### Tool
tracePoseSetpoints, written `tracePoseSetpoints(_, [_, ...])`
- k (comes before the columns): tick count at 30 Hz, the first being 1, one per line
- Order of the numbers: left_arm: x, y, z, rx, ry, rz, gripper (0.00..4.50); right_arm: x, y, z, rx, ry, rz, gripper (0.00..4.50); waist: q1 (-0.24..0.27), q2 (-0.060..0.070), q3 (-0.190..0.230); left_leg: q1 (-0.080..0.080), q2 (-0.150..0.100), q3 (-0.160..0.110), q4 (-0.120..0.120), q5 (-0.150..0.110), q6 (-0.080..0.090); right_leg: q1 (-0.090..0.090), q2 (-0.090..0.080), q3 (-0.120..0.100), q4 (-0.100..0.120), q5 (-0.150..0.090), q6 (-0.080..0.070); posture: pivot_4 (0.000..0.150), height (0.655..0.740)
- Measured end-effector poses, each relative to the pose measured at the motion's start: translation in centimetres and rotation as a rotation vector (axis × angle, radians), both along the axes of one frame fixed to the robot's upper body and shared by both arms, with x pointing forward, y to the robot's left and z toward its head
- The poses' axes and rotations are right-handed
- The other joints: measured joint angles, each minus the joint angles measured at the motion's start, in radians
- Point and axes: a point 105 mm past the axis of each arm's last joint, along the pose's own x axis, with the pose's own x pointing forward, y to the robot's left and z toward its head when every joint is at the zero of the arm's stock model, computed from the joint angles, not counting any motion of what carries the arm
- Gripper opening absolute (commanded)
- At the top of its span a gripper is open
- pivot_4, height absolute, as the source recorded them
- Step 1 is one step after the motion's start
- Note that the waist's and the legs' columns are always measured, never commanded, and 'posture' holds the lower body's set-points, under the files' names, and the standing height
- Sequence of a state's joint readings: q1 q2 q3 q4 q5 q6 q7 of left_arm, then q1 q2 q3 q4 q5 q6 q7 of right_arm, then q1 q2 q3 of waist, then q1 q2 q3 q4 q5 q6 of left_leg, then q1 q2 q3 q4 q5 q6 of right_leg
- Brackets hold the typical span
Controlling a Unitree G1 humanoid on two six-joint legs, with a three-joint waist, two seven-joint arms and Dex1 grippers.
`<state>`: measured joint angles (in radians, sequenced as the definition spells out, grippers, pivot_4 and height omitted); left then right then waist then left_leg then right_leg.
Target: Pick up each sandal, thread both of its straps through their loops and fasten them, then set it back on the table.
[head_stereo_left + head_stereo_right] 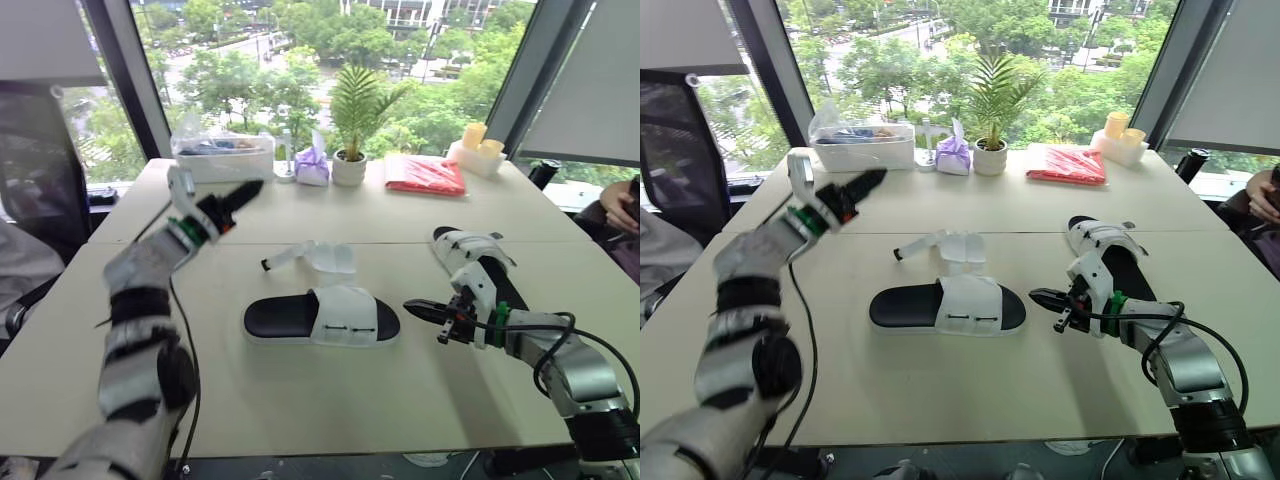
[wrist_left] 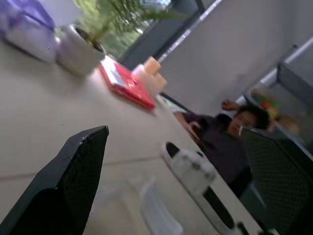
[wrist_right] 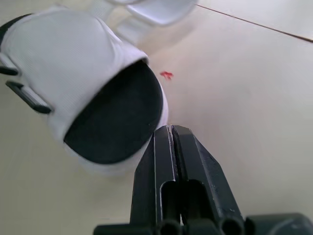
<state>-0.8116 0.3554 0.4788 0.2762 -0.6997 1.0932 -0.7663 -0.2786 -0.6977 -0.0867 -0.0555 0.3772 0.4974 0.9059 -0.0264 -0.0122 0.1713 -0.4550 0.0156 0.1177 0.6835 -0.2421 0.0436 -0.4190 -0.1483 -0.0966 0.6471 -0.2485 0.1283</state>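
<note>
Taking the middle sandal as the clock's centre, the left tool (image 1: 238, 196) hangs raised in the air at 10 o'clock. It has hold of nothing, and it is open. At 11 o'clock, by the far edge of the pale, smooth surface (image 1: 300, 400), stands a clear plastic bin (image 1: 224, 158). It holds a crinkled bag and some dark things too small to name. Beside it sits a small gathered purple bag (image 1: 312, 168).

Just past the sandal at 12 o'clock lie translucent whitish pieces (image 1: 318, 257), soft-edged, one with a dark tip. The middle sandal (image 1: 320, 318) lies flat on its sole. It has a black footbed and a broad white padded band across the top, crossed by two thin dark strap ends. Further off at 12 o'clock a round white pot (image 1: 349, 170) holds a small feathery palm. At 1 o'clock lies a flat, glossy red packet (image 1: 425, 173).

At 3 o'clock the right tool (image 1: 412, 305) is low over the surface, pressed fully shut and empty. Its tip is close to the sandal's open black end. Behind it, at 2 o'clock, the second sandal (image 1: 466, 250) lies flat, white-banded like the first. At the far right, cream cylinders stand in a white tray (image 1: 476, 152). A person's hand (image 1: 622, 212) shows at the edge.
</note>
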Motion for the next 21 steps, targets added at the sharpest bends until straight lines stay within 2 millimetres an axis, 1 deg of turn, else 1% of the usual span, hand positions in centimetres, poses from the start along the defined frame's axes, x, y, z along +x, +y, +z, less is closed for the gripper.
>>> tracePoseSetpoints(2, [-2.5,-0.8,-0.7,0.059,0.012,-0.095,4.44,0.0,0.0,0.0,0.0,-0.001,0.0,0.0,0.005,0.0,0.0,0.004,0.0,0.0,0.0,0.001,-0.001,0.002,0.0,0.0,-0.001,0.0,0.0,0.15,0.74])
tracePoseSetpoints(4, [-5.6,-1.0,-1.5,0.18,-0.003,-0.187,4.44,-0.1,-0.1,-0.1,0.004,0.006,-0.003,0.0,0.006,0.001,0.0,0.016,0.0,0.0,-0.002,0.0,-0.002,0.013,0.0,0.0,-0.002,-0.001,-0.002,0.15,0.74])
tracePoseSetpoints(5, [-6.4,-1.1,-1.8,0.222,-0.004,-0.216,4.44,-0.1,-0.1,0.0,0.009,0.01,-0.004,0.0,0.011,0.001,0.0,0.017,0.0,-0.001,-0.003,0.0,-0.003,0.014,0.0,0.0,-0.003,-0.001,-0.003,0.15,0.74])
tracePoseSetpoints(7, [-7.4,-1.2,-3.0,0.292,0.009,-0.251,4.44,-0.2,0.3,0.1,0.025,0.013,0.013,0.0,0.02,0.001,0.0,0.017,0.0,-0.003,-0.003,-0.002,-0.005,0.015,-0.001,-0.001,-0.003,-0.001,-0.004,0.15,0.74])
tracePoseSetpoints(9, [-7.9,-1.5,-4.2,0.336,0.024,-0.288,4.44,-0.4,0.7,0.0,0.023,0.02,0.038,0.0,0.025,0.001,0.0,0.017,-0.001,-0.003,-0.003,-0.002,-0.005,0.014,-0.001,-0.001,-0.003,-0.002,-0.007,0.15,0.74])
tracePoseSetpoints(12, [-8.2,-1.8,-5.3,0.406,0.002,-0.318,4.44,-0.6,1.7,-0.5,0.011,0.034,0.097,0.0,0.025,0.001,0.0,0.015,0.0,-0.003,-0.003,-0.001,-0.004,0.012,-0.001,-0.001,-0.003,-0.002,-0.006,0.15,0.74])
tracePoseSetpoints(16, [-7.8,-2.5,-5.8,0.466,-0.067,-0.318,4.44,-0.2,3.5,-0.7,0.002,0.034,0.178,0.0,0.019,0.001,0.0,0.013,0.0,-0.003,-0.003,-0.001,-0.003,0.011,-0.001,-0.001,-0.003,-0.001,-0.006,0.15,0.74])
tracePoseSetpoints(21, [-7.6,-3.7,-6.6,0.476,-0.1,-0.344,4.44,0.6,4.4,-0.9,0.01,0.031,0.21,0.0,0.017,0.001,0.0,0.013,0.0,-0.003,-0.003,0.0,-0.002,0.011,-0.001,-0.001,-0.005,-0.001,-0.005,0.15,0.74])
